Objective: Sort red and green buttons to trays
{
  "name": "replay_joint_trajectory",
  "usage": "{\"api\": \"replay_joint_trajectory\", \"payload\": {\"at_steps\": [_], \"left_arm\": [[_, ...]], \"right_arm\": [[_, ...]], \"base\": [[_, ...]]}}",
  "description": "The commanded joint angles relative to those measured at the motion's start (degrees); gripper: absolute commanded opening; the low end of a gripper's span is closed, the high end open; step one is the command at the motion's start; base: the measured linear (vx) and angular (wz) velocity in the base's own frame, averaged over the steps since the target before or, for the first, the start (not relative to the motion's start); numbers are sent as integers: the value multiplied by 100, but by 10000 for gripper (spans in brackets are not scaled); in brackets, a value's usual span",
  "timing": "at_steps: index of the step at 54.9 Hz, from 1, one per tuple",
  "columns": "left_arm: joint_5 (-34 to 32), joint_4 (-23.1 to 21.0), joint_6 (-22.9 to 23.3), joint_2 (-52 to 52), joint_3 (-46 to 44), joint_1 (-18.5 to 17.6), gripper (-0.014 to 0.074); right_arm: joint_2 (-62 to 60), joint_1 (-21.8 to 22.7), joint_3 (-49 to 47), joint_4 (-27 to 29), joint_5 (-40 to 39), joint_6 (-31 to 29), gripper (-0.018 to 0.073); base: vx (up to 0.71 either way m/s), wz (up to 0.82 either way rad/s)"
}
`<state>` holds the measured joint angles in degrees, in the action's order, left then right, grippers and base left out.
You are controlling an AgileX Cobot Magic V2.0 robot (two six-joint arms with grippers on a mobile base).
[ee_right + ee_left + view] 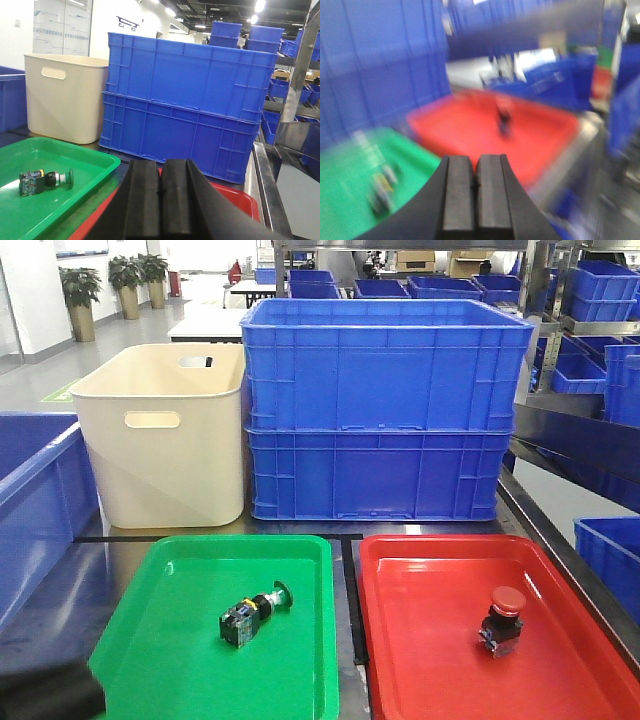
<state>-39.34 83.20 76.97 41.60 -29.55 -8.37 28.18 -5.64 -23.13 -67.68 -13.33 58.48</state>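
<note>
green button [46, 179] lies left of shut right tool [161, 210].

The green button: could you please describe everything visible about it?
The green button is a small push-button switch: a dark green round cap on a black neck, with a blocky black body showing yellowish and metallic bits. It lies on its side, cap pointing back-right, inside the green tray, resting on the tray floor. Neither claw touches it.

Both wrist views show matte black fingers [161, 200], flat-faced rectangular blocks that flare outward into a broad curved black base. The left pair [475, 197] has the same plain black look, without visible screws, cables or markings. In the front view a blurred dark rounded part [45, 692] fills the lower left corner
</note>
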Motion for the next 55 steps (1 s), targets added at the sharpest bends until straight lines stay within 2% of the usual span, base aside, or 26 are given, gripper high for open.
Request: {"api": "replay_joint_trajectory", "payload": {"at_steps": [1,3,4,8,12,16,18,21,24,35,43,47,55], "left_arm": [[284,-2149,-1999,-22,-153,-4,1],[498,-3096,-2869,-22,-152,-4,1],[635,-3587,-3137,-22,-145,-4,1],[1252,-5127,-4446,-42,-145,-4,1],[2233,-6754,-5850,-111,-145,-4,1],[3222,-7763,-7125,-265,-141,-4,1],[3576,-8019,-7612,-408,-107,-4,1],[3934,-8236,-8173,-819,43,-4,1],[3934,-8228,-8360,-1365,416,-4,1],[3824,-8183,-8351,-3144,2053,-4,1],[3383,-8189,-8347,-4026,2996,-4,1],[3934,-8189,-8347,-4321,2953,-4,1],[4100,-8189,-8347,-4288,2962,-4,1]], "right_arm": [[14,-9,-170,50,-192,-20,-8],[14,-9,-170,50,-192,-20,-8],[14,-9,-170,50,-192,-20,-8],[14,-9,-170,50,-192,-20,-8],[14,-9,-170,50,-192,-20,-8],[14,-9,-170,50,-192,-20,-8],[14,-9,-170,44,-192,-20,-8],[14,-9,-170,44,-192,-20,-8],[14,-9,-170,44,-192,-20,-8],[14,-9,-170,44,-192,-20,-8],[14,-9,-170,44,-192,-20,-8],[14,-9,-170,44,-192,-20,-8],[30,-9,-170,44,-192,-20,-8]], "base": [[0,0],[0,0],[0,0],[0,0],[0,0],[0,0],[0,0],[0,0],[0,0],[0,0],[0,0],[0,0],[0,0]]}}
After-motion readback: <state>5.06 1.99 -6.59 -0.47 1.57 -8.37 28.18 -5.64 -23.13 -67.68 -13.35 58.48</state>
